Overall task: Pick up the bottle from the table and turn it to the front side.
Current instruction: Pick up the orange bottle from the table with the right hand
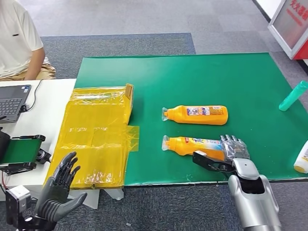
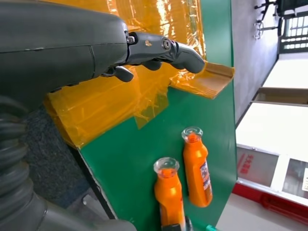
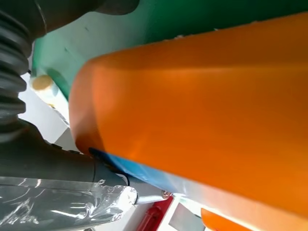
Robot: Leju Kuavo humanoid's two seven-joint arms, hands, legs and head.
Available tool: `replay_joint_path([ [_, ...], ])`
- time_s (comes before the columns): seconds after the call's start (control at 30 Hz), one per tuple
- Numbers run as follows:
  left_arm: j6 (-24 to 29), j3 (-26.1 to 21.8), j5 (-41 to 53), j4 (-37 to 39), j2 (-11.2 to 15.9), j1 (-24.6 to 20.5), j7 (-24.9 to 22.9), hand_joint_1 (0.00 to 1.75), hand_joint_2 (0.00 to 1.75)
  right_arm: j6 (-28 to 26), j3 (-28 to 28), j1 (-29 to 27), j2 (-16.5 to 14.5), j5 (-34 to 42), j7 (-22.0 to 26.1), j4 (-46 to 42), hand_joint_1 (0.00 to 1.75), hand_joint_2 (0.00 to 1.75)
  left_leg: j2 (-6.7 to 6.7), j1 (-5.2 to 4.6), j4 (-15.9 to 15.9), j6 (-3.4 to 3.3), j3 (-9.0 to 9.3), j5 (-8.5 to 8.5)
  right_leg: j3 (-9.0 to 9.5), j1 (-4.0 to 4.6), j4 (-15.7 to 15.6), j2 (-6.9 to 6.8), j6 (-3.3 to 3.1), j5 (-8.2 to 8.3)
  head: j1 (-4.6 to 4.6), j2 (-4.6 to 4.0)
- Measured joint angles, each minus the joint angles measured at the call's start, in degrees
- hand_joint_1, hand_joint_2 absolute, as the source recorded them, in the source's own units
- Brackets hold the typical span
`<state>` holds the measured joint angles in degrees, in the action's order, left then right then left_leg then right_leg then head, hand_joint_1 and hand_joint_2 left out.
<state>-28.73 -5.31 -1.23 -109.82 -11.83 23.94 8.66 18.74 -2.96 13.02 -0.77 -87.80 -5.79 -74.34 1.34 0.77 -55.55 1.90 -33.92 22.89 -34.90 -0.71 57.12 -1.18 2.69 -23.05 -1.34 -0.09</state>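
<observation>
Two orange bottles lie on their sides on the green mat [image 1: 225, 82], caps pointing left. The far bottle [image 1: 198, 114] [image 2: 198, 168] shows its label. My right hand [image 1: 232, 153] is open around the base end of the near bottle [image 1: 188, 144] [image 2: 170, 192], plastic-wrapped fingers over its top and thumb along its near side. The bottle still rests on the mat. Its orange body [image 3: 203, 106] sits close against the palm in the right wrist view. My left hand [image 1: 59, 185] [image 2: 109, 48] hovers open off the table's front left corner, holding nothing.
Cardboard wrapped in crinkled yellow tape covers the mat's left end. A teal bottle [image 1: 293, 95] and a white bottle [image 1: 302, 159] lie at the right edge. A laptop [image 1: 12, 98] and a small belt device [image 1: 21, 151] sit on the white table, a seated person [image 1: 18, 43] behind.
</observation>
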Motion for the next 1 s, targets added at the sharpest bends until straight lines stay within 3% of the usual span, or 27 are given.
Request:
replay_joint_path([
  [0.33,-0.1,0.6,-0.2,1.3,0.6,0.3,-0.5,0.0,1.75,-1.0,-1.0,4.8,0.4,0.0,-0.3,6.8,0.0,1.75,0.0,0.0,0.0,0.0,0.05,0.0,0.06,0.0,0.0,0.0,0.0,0.01,-0.01,0.0],
  [0.37,-0.1,0.7,-0.2,1.5,0.6,0.3,-0.5,0.0,1.75,-1.1,-1.0,5.1,0.4,0.0,-0.3,7.2,0.35,1.75,0.0,0.0,0.0,0.0,0.07,0.0,0.08,0.0,0.0,0.0,0.0,0.01,-0.01,0.0],
  [0.47,0.0,0.9,-0.2,1.9,0.7,0.4,-0.5,0.0,1.75,-1.4,-1.0,5.7,0.4,0.0,-0.2,8.2,1.66,1.75,0.0,0.0,0.0,0.0,0.12,0.0,0.12,0.0,0.0,0.0,-0.01,0.02,-0.01,0.0],
  [0.5,0.0,1.0,-0.2,2.0,0.7,0.4,-0.5,0.0,1.75,-1.6,-1.0,5.9,0.4,0.0,-0.1,8.5,1.75,1.75,0.0,0.0,0.0,0.0,0.13,0.0,0.13,0.0,0.0,0.0,-0.02,0.02,-0.01,0.0],
  [1.0,0.9,1.8,-0.2,3.4,0.9,0.3,-0.5,0.0,1.75,-4.4,-1.0,6.2,0.2,0.2,2.2,9.9,1.75,1.75,0.0,0.0,0.0,-0.01,0.22,-0.02,0.21,0.0,0.0,0.0,-0.04,0.06,-0.02,0.0],
])
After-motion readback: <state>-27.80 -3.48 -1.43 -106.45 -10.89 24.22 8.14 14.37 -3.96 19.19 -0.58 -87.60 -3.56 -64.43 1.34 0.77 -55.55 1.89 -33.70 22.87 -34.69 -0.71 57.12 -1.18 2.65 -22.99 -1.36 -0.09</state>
